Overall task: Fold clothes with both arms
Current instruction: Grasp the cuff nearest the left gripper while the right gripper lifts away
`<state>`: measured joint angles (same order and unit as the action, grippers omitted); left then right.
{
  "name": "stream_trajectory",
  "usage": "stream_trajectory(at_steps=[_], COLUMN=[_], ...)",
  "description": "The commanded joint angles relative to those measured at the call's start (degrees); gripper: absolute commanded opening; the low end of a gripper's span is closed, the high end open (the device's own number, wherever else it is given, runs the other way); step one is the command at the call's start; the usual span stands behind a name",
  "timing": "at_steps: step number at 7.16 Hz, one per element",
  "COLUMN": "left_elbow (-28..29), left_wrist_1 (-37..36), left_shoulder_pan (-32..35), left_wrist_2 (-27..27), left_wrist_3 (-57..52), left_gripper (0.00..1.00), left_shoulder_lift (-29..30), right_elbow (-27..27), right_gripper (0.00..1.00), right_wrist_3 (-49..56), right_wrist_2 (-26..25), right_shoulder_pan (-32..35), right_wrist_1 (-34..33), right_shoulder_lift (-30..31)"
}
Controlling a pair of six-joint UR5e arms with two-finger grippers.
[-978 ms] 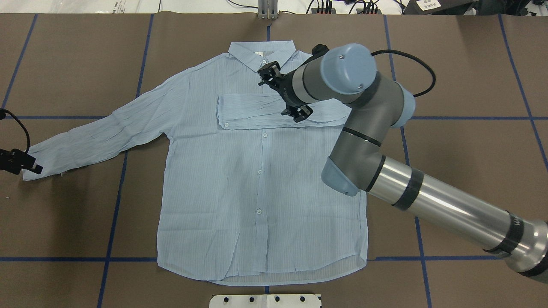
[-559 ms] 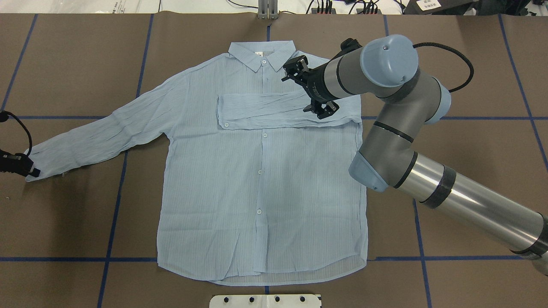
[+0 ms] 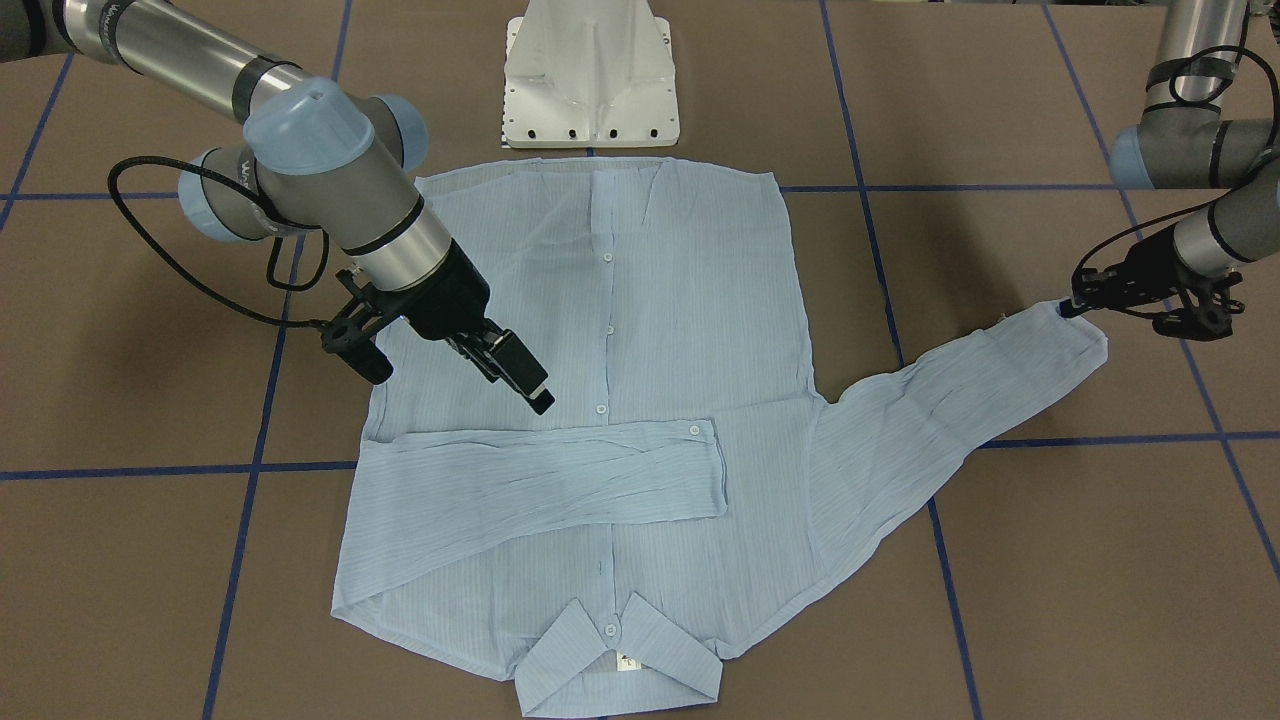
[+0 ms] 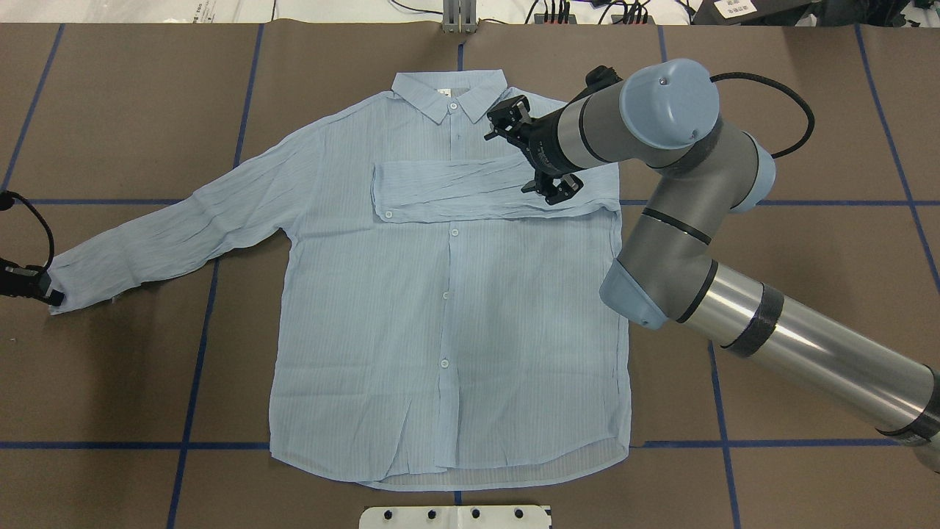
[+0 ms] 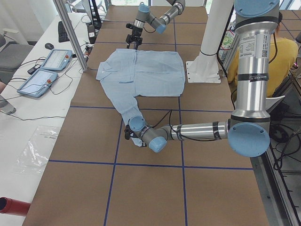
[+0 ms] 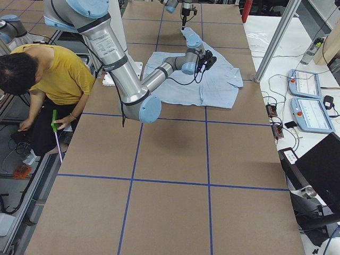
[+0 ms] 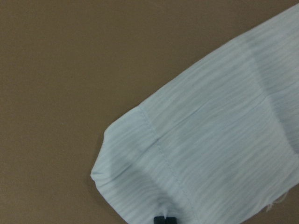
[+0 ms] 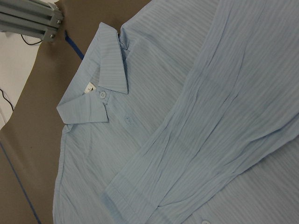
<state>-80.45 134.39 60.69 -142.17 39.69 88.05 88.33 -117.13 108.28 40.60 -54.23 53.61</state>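
Taking the overhead view as a clock face, the brown tabletop (image 4: 110,382) carries the shirt (image 4: 440,330) flat and buttoned at its centre, collar (image 4: 448,92) at 12 o'clock and hem at 6 o'clock, so both sides are within my reach. My right arm (image 4: 808,353) comes in from 4 o'clock and bends over the shirt's 1 o'clock shoulder. My left arm (image 3: 1190,150) reaches down at the far 9 o'clock edge. The right-hand sleeve (image 4: 455,189) already lies folded across the chest, pointing toward 9 o'clock, with its cuff button just past the placket. The other sleeve (image 4: 183,228) lies stretched out toward 8 o'clock, wrinkled but flat. My right gripper (image 4: 514,158) hovers above the folded sleeve with its jaws spread wide and nothing between them; I judge its fold is done. My left gripper (image 3: 1075,304) is pinched onto the cuff (image 7: 140,177) at its edge, a low corner hold that should let me lift and carry this sleeve across the chest toward 3 o'clock without dragging the body.
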Motion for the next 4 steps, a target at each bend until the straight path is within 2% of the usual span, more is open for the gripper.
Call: stream_trajectory(at_steps=[1,2,3,4], left_elbow=[-3.3,-5.7,-7.8,-7.8], left_wrist_1=[-0.3,-0.3,-0.3,-0.3], left_shoulder_pan=[0.0,0.0,0.0,0.0], left_wrist_2=[-6.1,-8.1,-8.6,-8.5], left_wrist_3=[0.6,5.4,12.7,21.3], left_gripper=[0.00,0.00,0.00,0.00], left_shoulder_lift=[0.3,1.1,4.8,10.9], right_elbow=[0.0,0.0,0.5,0.7], right_gripper=[0.99,0.99,0.99,0.99], right_wrist_3=[0.0,0.1,0.2,0.8], right_wrist_2=[0.1,0.3,0.9,4.0], right_shoulder_pan=[0.0,0.1,1.0,3.1], right_wrist_1=[0.0,0.1,0.1,0.1], right_shoulder_lift=[0.1,0.2,1.2,2.2])
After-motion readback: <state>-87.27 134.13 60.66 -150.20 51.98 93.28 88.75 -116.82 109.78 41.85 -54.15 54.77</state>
